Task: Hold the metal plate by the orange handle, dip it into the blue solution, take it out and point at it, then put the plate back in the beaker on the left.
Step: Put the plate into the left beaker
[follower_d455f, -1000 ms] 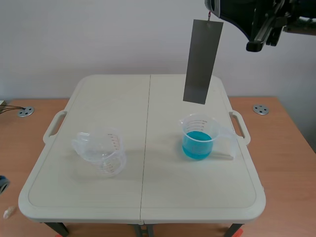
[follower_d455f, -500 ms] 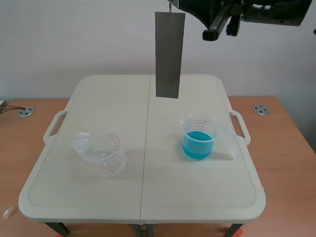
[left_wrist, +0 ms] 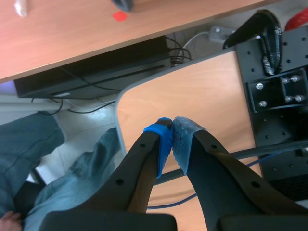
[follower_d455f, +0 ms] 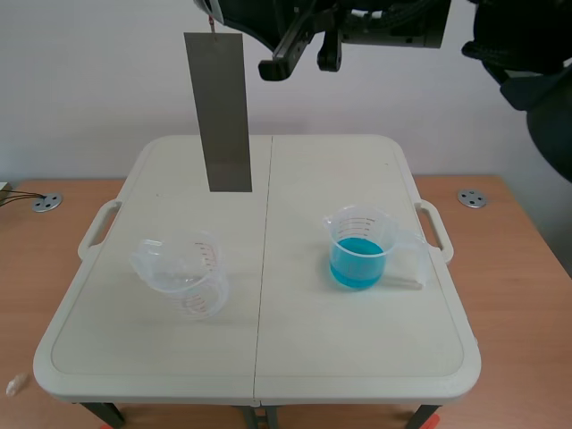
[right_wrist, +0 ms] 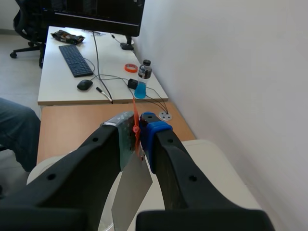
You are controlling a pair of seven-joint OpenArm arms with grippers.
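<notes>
Leftward is how the metal plate (follower_d455f: 228, 112) has travelled. A second ago it hung above the blue beaker, and half a second ago it was over the table's centre seam. It now hangs over the left half, while both beakers sit where they were.

The right gripper (right_wrist: 139, 126) is clamped on the orange handle (right_wrist: 135, 120), a thin strip pinched between its two pads. The plate dangles from that strip below the fingers, nearly upright and touching nothing. In the scene view the right arm (follower_d455f: 384, 22) stretches across the top, and the plate's lower edge hangs at about 11 o'clock from the table's middle.

The empty clear beaker (follower_d455f: 183, 275) stands at 9 o'clock from the middle. From it, the plate is up at roughly 1 o'clock, well above its rim. The right-hand beaker (follower_d455f: 359, 223) stands at 3 o'clock with the blue solution (follower_d455f: 357, 266) filling its lower part, well apart from the plate. Both rest on the white folding table (follower_d455f: 268, 357).

The left gripper (left_wrist: 172, 129) has its fingers together, blue pads touching, with nothing between them. Ahead of it are a wooden tabletop edge (left_wrist: 192, 91), cables and a black perforated frame (left_wrist: 276, 86). Beside it is a person's jeans-clad leg (left_wrist: 29, 144).
</notes>
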